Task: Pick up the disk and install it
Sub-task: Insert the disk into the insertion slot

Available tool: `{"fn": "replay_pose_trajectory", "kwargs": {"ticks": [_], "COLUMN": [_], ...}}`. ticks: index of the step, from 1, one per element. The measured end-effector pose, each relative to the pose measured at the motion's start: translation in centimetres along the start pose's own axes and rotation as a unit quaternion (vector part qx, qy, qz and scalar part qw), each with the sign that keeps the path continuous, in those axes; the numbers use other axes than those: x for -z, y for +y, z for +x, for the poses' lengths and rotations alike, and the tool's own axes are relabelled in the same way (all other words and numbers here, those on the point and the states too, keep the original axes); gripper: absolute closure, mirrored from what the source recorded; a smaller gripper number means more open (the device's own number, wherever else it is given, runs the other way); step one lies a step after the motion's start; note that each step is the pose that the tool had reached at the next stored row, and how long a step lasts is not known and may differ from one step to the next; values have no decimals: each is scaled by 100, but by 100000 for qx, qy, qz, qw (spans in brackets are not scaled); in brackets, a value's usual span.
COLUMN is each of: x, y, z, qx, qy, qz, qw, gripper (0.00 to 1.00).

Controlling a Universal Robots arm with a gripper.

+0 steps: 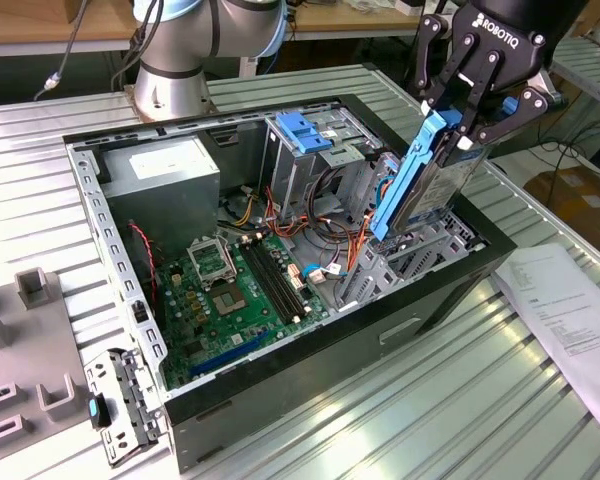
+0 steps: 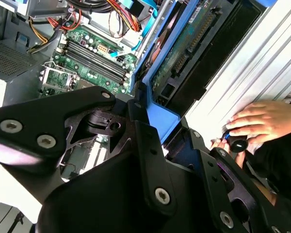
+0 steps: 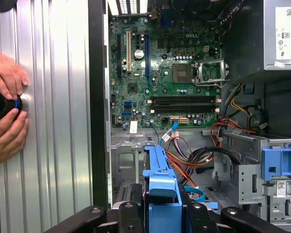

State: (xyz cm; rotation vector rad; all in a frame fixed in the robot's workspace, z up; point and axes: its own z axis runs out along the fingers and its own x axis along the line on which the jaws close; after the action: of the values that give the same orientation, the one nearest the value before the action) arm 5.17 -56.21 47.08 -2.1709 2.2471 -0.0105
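The disk [image 1: 420,190], grey metal in a bright blue carrier frame, hangs tilted and nearly on edge above the open computer case [image 1: 380,340], at the exterior view's right. My gripper [image 1: 458,122] is shut on its upper end. The disk's lower end dips into the bay area beside the cables. In the second wrist view the disk's green circuit-board side [image 2: 184,43] and blue frame [image 2: 157,102] run out from between my black fingers [image 2: 150,160]. The blue carrier [image 3: 162,194] shows between the fingers [image 3: 126,218] in the first wrist view.
Inside the case lie the motherboard [image 3: 169,73], loose cables [image 1: 330,200] and a tall drive cage with a blue tab [image 1: 305,135]. A perforated bracket with a blue knob [image 1: 115,410] and a paper sheet [image 1: 570,315] lie outside. A person's hands [image 3: 7,107] hold a black knob on the table.
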Motion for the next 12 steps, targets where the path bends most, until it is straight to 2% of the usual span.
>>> {"fn": "replay_pose_trajectory", "kwargs": {"ticks": [9, 12], "x": [-2, -8], "y": [0, -20], "z": [0, -1], "qx": [1, 1], "qy": [-3, -6], "qz": [-1, -2], "qw": [100000, 100000], "gripper": [63, 63]}}
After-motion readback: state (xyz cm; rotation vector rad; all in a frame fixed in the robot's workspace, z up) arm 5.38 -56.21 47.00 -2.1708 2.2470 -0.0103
